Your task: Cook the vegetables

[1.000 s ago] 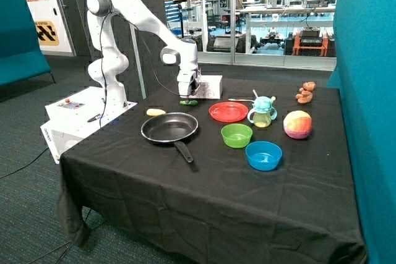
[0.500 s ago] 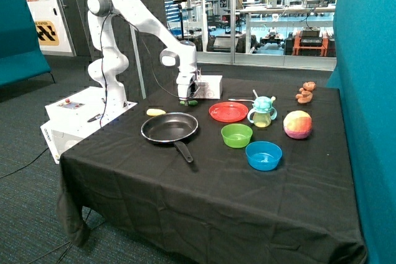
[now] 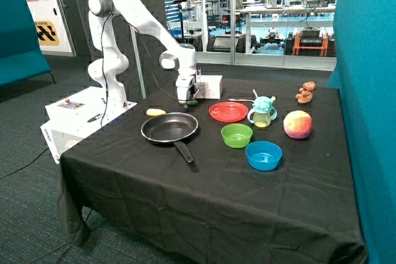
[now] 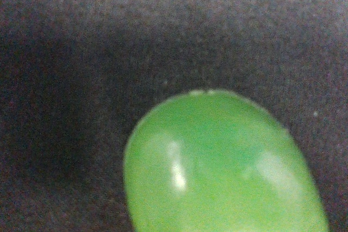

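The dark green cucumber-like piece (image 3: 192, 102) lies on the black tablecloth behind the black frying pan (image 3: 169, 128). In the wrist view it (image 4: 223, 167) fills the lower part of the picture from very close, with cloth around it. My gripper (image 3: 185, 99) is down at the cloth, right at this green piece. The outside view does not show whether it holds it. The pale yellow oblong piece (image 3: 156, 112) lies on the cloth beside the pan's far rim, toward the robot base. The pan holds nothing.
A white box (image 3: 210, 86) stands just behind the gripper. A red plate (image 3: 228, 112), a teal sippy cup (image 3: 262, 113), a green bowl (image 3: 237, 135) and a blue bowl (image 3: 263, 155) stand to the right of the pan. A pink-yellow ball (image 3: 297, 124) and brown figures (image 3: 305, 93) are at the far side.
The arm has come down and shifted slightly toward the robot base, bringing the gripper onto the green piece. The other things have not moved.
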Robot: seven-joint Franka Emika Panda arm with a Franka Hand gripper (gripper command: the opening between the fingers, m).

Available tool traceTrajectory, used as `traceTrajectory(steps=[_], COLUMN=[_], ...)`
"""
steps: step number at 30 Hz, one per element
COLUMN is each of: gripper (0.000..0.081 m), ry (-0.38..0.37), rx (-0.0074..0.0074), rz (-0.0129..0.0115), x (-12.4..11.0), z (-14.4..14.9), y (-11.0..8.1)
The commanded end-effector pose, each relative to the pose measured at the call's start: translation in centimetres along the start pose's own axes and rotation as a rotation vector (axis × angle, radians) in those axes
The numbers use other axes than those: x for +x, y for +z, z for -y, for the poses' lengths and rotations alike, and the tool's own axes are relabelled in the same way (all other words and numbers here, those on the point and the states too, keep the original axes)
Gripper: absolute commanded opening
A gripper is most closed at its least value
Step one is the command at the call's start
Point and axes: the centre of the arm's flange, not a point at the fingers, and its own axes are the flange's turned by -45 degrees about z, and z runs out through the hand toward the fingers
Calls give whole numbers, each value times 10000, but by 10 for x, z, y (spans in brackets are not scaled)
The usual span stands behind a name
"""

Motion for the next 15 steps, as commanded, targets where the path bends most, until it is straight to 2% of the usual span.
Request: traceTrajectory(steps=[1,11,15], gripper=[398,381,299], ry=[-77,-99,25], rx=[-3,-3,-3], rz=[-15,-15,-15], x=[-2,0,-1], z=[1,4,4], y=[8,15,16])
